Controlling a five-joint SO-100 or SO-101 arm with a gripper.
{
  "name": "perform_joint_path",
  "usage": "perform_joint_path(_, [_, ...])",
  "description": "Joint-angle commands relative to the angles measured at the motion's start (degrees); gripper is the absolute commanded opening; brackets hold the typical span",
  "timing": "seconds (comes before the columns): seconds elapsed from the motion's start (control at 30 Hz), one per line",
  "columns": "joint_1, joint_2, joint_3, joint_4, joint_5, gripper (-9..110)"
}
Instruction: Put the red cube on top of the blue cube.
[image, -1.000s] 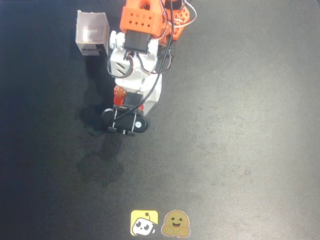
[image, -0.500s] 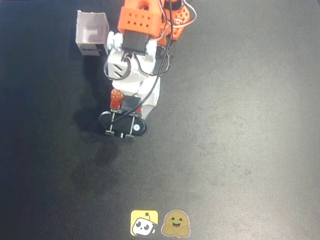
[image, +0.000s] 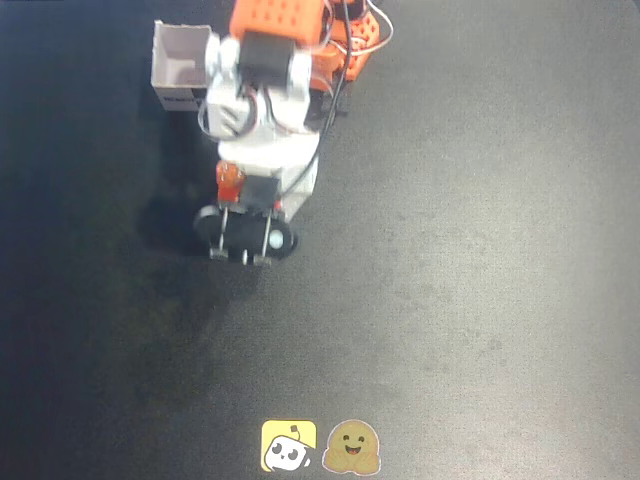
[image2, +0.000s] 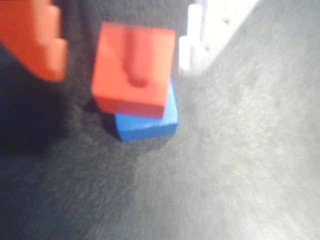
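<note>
**Red cube stacked on blue cube**

In the wrist view, the end effector (image2: 120, 45) is spread wide, gripping nothing. Between its 2 fingers, the red cube (image2: 134, 70) sits on the blue cube (image2: 150, 122), slightly offset, on the dark table (image2: 240, 165).

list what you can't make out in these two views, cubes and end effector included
- Overhead view: the red cube and blue cube are both hidden under the arm.
- Wrist view: most of the blue cube is covered by the red cube sitting on it; how squarely they line up is unclear.
- Wrist view: the end effector is blurred and cut off by the top edge, though neither finger touches the red cube.
- Overhead view: the white box is partly covered by the arm.
</note>
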Motion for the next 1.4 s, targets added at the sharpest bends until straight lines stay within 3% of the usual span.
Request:
perform_joint_path(0.0, [0.1,3.2,-6.1,2.6,-2.2,6])
perform_joint_path(0.1, [-0.1,4.7,-7.2,4.4,-3.4,0])
perform_joint_path(1.0, [-3.2,54.1,32.5,2.4,-8.4,0])
perform_joint_path(1.37, [-3.5,54.5,43.0,-5.5,-9.0,0])
